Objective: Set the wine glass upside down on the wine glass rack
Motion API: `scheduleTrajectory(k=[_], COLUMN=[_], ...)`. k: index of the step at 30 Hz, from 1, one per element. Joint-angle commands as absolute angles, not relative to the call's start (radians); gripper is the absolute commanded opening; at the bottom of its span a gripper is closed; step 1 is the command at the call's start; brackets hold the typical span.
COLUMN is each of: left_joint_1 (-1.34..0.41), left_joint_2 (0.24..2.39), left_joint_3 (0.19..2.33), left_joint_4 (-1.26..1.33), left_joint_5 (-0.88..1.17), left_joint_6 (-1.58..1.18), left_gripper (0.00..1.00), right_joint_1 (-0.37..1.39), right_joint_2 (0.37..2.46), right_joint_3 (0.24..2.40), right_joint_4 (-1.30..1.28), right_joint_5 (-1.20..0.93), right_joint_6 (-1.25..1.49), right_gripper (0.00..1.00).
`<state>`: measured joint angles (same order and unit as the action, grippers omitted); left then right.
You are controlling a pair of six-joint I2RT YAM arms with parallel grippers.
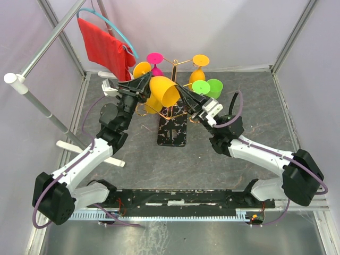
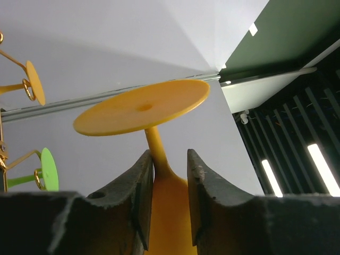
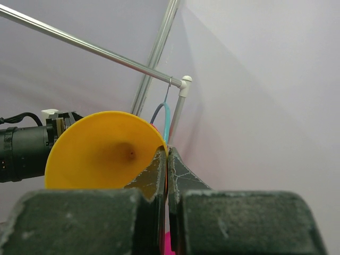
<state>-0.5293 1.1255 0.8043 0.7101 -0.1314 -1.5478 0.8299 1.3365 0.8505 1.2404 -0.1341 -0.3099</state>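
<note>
An orange wine glass (image 1: 163, 90) is held in the air between both arms, just left of the top of the gold wire rack (image 1: 174, 79), which stands on a black marbled base (image 1: 172, 130). My left gripper (image 1: 139, 85) is closing on it where stem meets bowl; the left wrist view shows its foot disc (image 2: 143, 108) above my fingers (image 2: 169, 154). My right gripper (image 1: 183, 95) is shut on the bowl's rim; in the right wrist view the open bowl (image 3: 103, 151) faces the camera beside the pinched fingertips (image 3: 167, 151).
On the rack hang a pink glass (image 1: 154, 58), an orange glass (image 1: 200, 61) and two green glasses (image 1: 201, 86). Another orange glass (image 1: 153, 103) sits low behind the held one. A red cloth (image 1: 106, 48) hangs on a teal hanger from the metal rail (image 1: 48, 42) at back left.
</note>
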Motion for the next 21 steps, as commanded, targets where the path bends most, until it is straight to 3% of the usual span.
scheduleTrajectory(k=[1, 6, 9, 21], left_joint_1=[-0.533, -0.534, -0.534, -0.525], left_joint_2=[1.111, 1.132, 1.137, 1.103], left_joint_3=[0.847, 0.876, 0.926, 1.269], left_joint_4=[0.730, 0.724, 0.713, 0.396], left_joint_5=[-0.112, -0.069, -0.041, 0.023], left_joint_6=[-1.548, -1.533, -1.463, -0.809], left_gripper=[0.29, 0.03, 0.03, 0.03], right_joint_1=[0.854, 0.876, 0.882, 0.883], right_joint_2=[1.346, 1.356, 1.347, 1.093], right_joint_3=[0.874, 0.884, 0.882, 0.748], right_joint_4=[1.265, 1.255, 1.226, 0.958], right_joint_5=[-0.104, -0.103, -0.097, 0.015], right_joint_6=[-0.375, -0.398, -0.405, -0.463], right_gripper=[0.01, 0.01, 0.03, 0.51])
